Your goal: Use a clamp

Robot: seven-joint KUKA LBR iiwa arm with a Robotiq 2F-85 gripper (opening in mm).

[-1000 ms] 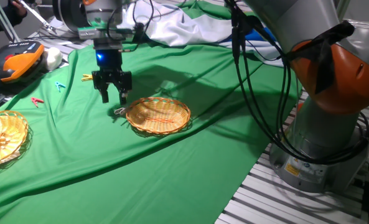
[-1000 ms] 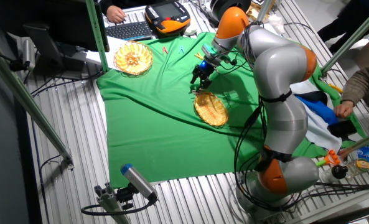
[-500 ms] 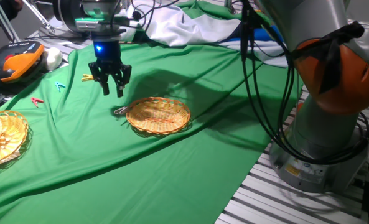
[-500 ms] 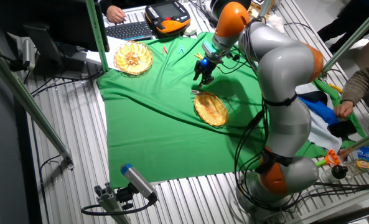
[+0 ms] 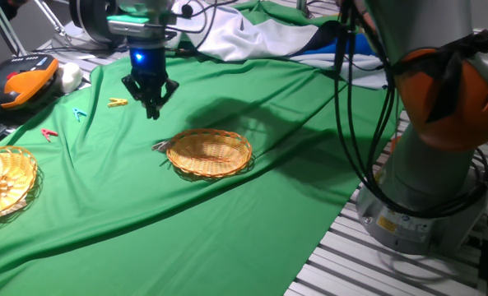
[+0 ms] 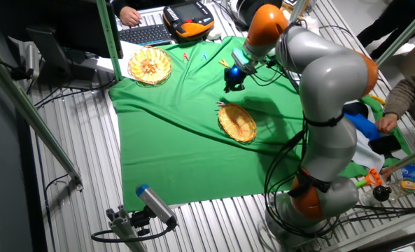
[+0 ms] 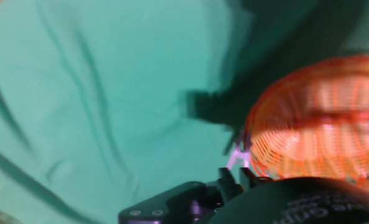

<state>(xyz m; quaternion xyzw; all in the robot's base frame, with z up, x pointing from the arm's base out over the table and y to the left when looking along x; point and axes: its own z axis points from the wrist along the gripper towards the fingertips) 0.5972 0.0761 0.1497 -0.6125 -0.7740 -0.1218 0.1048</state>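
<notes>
The arm is reaching out from its base (image 5: 429, 210) and bending over the table, its wrist pointing down at a slight tilt. The gripper (image 5: 151, 111) is hanging above the surface, touching nothing. Its two fingers (image 5: 155, 100) are converging to a point at the tips, with nothing showing between them. In the other fixed view, the gripper (image 6: 231, 85) is appearing as a small dark shape below the orange joint (image 6: 266, 23). The hand view is showing blurred finger bases, the green cloth and the wicker basket.

Two fixed cameras face the green cloth (image 5: 227, 214) from different angles; hand view (blurred) shares their wicker basket (image 7: 315, 118).
</notes>
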